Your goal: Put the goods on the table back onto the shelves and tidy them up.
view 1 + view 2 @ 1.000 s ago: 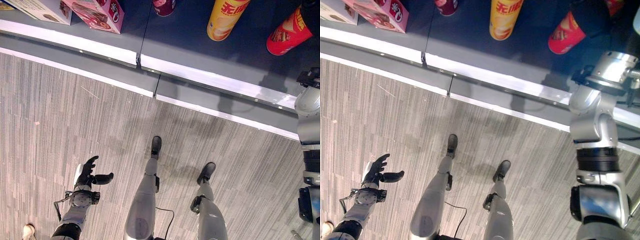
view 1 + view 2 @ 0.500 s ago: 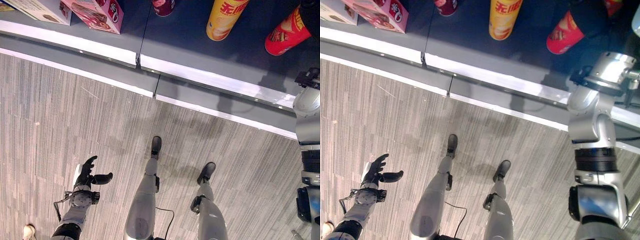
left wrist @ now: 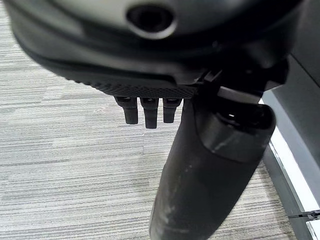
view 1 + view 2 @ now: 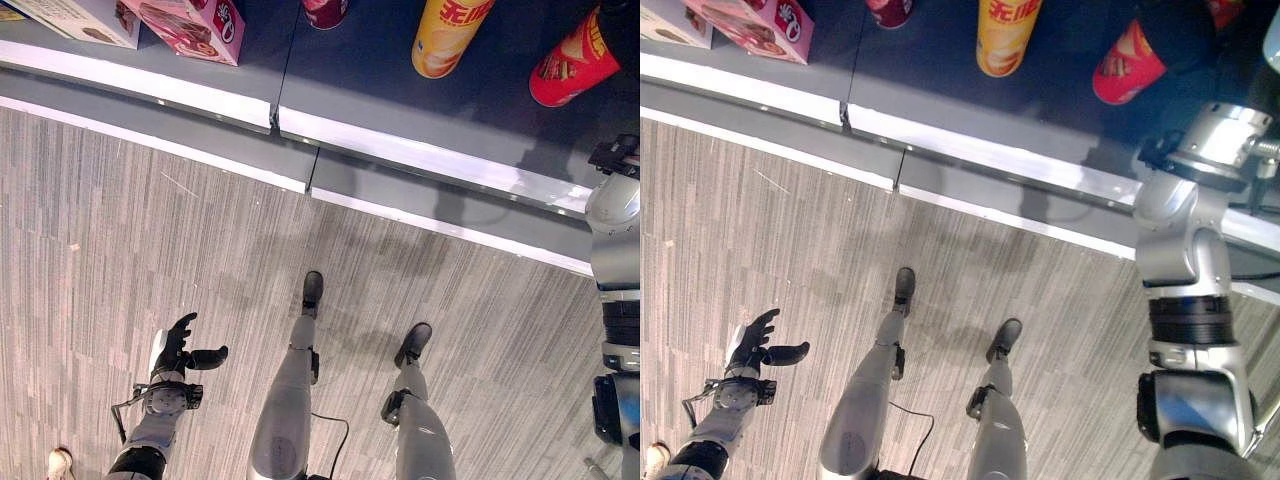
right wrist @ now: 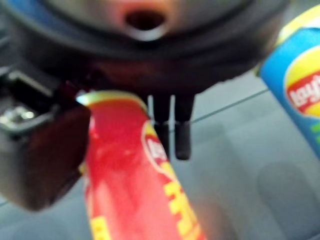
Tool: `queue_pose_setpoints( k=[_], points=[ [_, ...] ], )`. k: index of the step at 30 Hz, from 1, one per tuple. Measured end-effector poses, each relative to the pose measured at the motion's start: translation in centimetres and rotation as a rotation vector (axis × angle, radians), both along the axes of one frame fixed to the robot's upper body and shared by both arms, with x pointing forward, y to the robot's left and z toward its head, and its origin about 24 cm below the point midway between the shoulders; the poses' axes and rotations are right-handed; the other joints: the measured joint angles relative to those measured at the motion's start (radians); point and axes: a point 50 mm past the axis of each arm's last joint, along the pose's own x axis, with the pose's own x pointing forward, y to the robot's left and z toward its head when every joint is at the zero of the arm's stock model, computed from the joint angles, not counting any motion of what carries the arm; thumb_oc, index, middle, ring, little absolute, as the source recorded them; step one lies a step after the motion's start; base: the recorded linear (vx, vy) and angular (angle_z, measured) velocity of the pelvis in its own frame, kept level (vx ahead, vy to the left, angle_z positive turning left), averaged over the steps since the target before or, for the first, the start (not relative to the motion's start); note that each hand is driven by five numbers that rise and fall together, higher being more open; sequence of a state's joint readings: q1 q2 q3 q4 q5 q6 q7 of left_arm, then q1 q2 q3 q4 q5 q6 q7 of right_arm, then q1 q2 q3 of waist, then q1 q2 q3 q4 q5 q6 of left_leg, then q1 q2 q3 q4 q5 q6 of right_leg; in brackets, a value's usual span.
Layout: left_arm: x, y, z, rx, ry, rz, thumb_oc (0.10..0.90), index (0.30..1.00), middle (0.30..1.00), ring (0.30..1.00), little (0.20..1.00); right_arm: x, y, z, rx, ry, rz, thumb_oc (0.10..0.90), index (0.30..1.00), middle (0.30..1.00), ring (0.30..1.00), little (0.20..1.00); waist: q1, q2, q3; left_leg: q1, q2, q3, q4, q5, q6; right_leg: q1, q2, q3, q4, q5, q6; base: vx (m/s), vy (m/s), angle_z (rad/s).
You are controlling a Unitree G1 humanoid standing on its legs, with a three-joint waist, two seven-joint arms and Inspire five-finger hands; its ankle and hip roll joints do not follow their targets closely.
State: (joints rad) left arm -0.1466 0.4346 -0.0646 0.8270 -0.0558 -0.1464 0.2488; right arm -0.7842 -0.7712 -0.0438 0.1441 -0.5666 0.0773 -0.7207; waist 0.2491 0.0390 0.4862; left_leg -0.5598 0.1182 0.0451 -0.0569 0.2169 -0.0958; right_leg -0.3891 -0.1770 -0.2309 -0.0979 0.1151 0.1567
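Little had shifted since a second before. My right hand (image 5: 165,125) gripped the red can (image 5: 135,185) with curled fingers over the shelf (image 4: 400,150), not yet released; left hand (image 4: 175,350) hung relaxed.

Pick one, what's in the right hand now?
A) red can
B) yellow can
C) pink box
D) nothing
A: the right wrist view shows the right hand with thumb and fingers closed round the red can above the shelf; the yellow can and pink box stand apart on the shelf, untouched.
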Motion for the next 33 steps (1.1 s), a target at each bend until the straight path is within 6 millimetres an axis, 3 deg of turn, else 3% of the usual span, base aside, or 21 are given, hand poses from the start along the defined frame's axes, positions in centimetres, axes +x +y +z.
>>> queue_pose_setpoints(
  k=[33],
  points=[
    [0.25,-0.36,-0.25,-0.012,0.007,0.005,0.800,0.900,0.900,0.900,0.900,0.16,0.24,-0.14,-0.009,0.036,0.025,0.800,0.900,0.900,0.900,0.900,-0.011,0.000,0.000,0.001,0.000,0.000,0.016,0.000,0.000,0.012,0.001,-0.003,0.000,0.001,-0.001,0.00,0.000,0.00]
  ],
)
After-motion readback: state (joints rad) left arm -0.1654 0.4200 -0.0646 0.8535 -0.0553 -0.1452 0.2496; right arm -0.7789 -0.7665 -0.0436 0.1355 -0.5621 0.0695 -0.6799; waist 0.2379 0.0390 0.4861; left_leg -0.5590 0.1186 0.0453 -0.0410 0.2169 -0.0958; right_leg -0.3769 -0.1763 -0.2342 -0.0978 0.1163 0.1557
